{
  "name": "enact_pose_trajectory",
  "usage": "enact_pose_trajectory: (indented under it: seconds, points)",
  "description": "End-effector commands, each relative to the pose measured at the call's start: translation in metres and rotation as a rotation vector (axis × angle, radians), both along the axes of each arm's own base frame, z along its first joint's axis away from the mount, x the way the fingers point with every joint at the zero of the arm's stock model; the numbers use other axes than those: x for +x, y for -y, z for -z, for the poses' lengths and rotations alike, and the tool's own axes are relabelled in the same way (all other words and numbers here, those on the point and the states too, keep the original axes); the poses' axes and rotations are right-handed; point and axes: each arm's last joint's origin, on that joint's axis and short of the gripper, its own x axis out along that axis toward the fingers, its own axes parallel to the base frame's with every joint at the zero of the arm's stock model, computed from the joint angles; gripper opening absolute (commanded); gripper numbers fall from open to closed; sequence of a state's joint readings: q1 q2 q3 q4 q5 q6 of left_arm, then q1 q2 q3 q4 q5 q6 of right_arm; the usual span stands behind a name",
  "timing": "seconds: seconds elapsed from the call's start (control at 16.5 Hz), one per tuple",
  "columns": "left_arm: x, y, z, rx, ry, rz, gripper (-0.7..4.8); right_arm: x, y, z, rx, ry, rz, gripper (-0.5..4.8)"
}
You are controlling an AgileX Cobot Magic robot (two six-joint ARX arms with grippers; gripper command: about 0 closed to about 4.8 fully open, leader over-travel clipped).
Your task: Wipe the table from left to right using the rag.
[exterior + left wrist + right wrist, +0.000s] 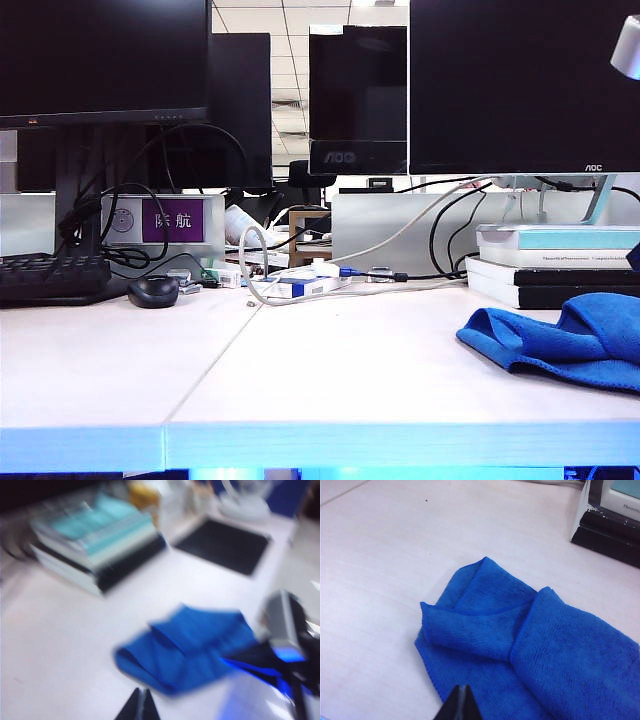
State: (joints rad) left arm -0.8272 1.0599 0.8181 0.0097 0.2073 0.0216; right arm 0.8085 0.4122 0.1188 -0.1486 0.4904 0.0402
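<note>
Lying bunched on the surface [330,370] at the far right, beside the books [555,265]: the rag [530,650]. Hovering just above it, right gripper [460,702] pinched shut on nothing; left gripper [138,706] likewise shut, but well above the table. Needing wider jaws first, then gripping a thick fold, carrying left before wiping.
</note>
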Motion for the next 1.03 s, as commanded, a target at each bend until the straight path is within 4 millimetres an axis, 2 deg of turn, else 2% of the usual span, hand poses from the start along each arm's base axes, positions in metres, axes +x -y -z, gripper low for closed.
enact_pose_trajectory:
  seconds: [0.06, 0.24, 0.42, 0.73, 1.03]
  points:
    - [-0.008, -0.012, 0.019, -0.076, 0.085, -0.084, -0.05, 0.0, 0.0, -0.002, 0.014, 0.011, 0.006, -0.01]
    - [-0.021, -0.033, 0.056, -0.026, 0.08, -0.231, -0.05, 0.0, 0.0, -0.002, 0.014, 0.011, 0.006, -0.01]
    - [-0.025, -0.057, 0.073, -0.08, 0.017, -0.291, -0.05, 0.0, 0.0, -0.002, 0.014, 0.011, 0.006, -0.01]
    - [-0.024, -0.108, 0.083, -0.16, 0.001, -0.513, -0.05, 0.0, 0.0, -0.002, 0.014, 0.011, 0.006, -0.01]
    - [-0.043, -0.148, 0.1, -0.144, -0.003, -0.752, -0.05, 0.0, 0.0, -0.002, 0.014, 0.011, 0.006, -0.01]
